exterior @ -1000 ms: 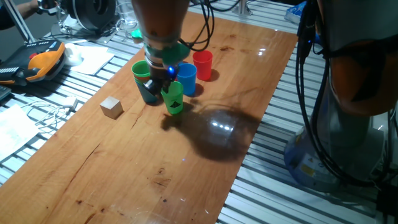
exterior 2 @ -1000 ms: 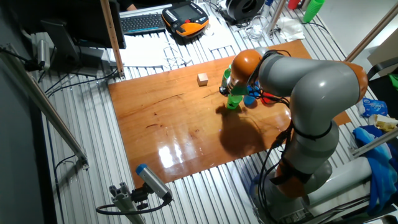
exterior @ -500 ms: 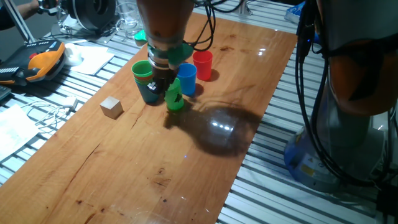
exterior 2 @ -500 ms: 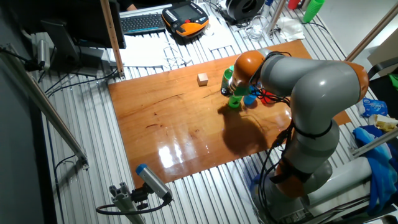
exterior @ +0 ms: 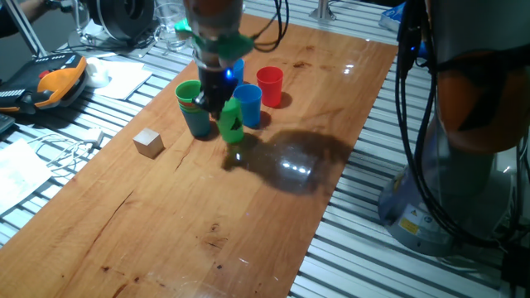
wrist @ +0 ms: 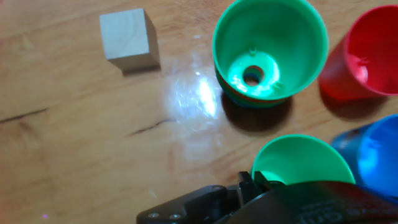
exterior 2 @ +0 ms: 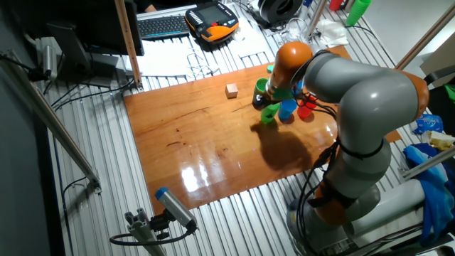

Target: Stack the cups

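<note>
My gripper (exterior: pixel 222 103) is shut on the rim of a green cup (exterior: pixel 230 122) and holds it slightly tilted. Just to its left stands a stack of cups (exterior: pixel 194 108) with a green cup on top. A blue cup (exterior: pixel 249 105) and a red cup (exterior: pixel 269 86) stand to the right. In the hand view the held green cup (wrist: pixel 303 163) is at the bottom, below the open green stack (wrist: pixel 270 46), with the red cup (wrist: pixel 367 53) and blue cup (wrist: pixel 375 158) at the right edge. The other fixed view shows the held cup (exterior 2: pixel 270 112) under the hand.
A small wooden cube (exterior: pixel 149 142) sits left of the cups, also in the hand view (wrist: pixel 127 38). Clear glassware (exterior: pixel 170 29), an orange pendant (exterior: pixel 54 83) and papers lie off the table's left edge. The arm's shadow falls right of the cups.
The gripper has closed on the rim of the green cup. The other cups and the cube have not moved.
</note>
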You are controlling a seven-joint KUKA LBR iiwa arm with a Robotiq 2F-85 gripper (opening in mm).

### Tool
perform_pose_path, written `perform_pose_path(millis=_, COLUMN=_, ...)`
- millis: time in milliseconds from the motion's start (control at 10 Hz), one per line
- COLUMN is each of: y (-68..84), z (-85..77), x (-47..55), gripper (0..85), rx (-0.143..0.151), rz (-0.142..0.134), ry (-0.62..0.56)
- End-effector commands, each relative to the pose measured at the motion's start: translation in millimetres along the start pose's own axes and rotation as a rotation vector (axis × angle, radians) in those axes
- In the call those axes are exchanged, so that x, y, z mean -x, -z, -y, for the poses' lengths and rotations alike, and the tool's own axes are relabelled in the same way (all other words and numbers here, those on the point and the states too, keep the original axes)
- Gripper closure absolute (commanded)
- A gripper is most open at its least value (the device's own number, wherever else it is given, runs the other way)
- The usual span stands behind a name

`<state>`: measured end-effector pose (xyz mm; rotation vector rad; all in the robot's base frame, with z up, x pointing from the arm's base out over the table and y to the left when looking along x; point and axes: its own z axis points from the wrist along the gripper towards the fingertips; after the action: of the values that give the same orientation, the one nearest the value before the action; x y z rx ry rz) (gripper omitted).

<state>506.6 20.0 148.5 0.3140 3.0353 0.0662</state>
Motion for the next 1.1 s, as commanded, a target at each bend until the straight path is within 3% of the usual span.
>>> perform_pose_path(millis=0, y=28.5, z=4.4, x=2.6, gripper=85.0, rx=0.005, rz=-0.013, ry=0.007)
perform_pose_path(millis=300, y=67.0, z=28.6, x=27.5, gripper=85.0, rx=0.016, rz=-0.065, ry=0.036)
perform_pose_path(millis=500, y=84.1, z=38.5, x=37.2, gripper=85.0, rx=-0.011, rz=-0.080, ry=0.061)
perform_pose_path(millis=600, y=86.4, z=44.3, x=39.0, gripper=85.0, rx=-0.043, rz=-0.075, ry=0.093)
perform_pose_path(millis=700, y=86.0, z=51.0, x=41.4, gripper=85.0, rx=-0.054, rz=-0.067, ry=0.114)
perform_pose_path(millis=800, y=83.4, z=59.7, x=43.6, gripper=85.0, rx=-0.050, rz=-0.064, ry=0.129)
perform_pose_path(millis=900, y=74.2, z=66.8, x=43.8, gripper=85.0, rx=-0.070, rz=-0.035, ry=0.153)
perform_pose_path(millis=1000, y=63.5, z=70.7, x=43.5, gripper=85.0, rx=-0.056, rz=-0.026, ry=0.158)
